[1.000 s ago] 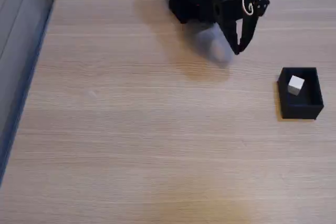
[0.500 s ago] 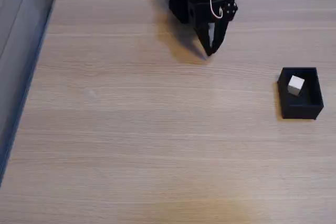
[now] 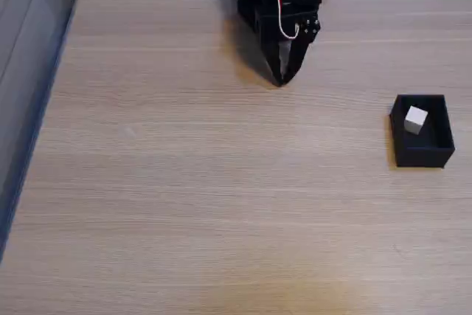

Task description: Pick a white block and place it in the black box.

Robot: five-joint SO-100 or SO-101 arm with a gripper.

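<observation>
Claw [image 3: 281, 81] further left (block [image 3: 416, 119] boxed)

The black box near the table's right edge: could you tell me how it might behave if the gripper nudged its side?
The black box has thin walls and holds only the small white block, so it is probably light and would slide easily on the smooth table. Being low and wide, it seems unlikely to tip.

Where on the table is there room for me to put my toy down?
Lots of room: the wooden table is bare from its left edge across the middle and the whole near side. The black box, with the white block inside, sits by the right edge. The gripper hangs low at the far middle, so keep away from there.
</observation>
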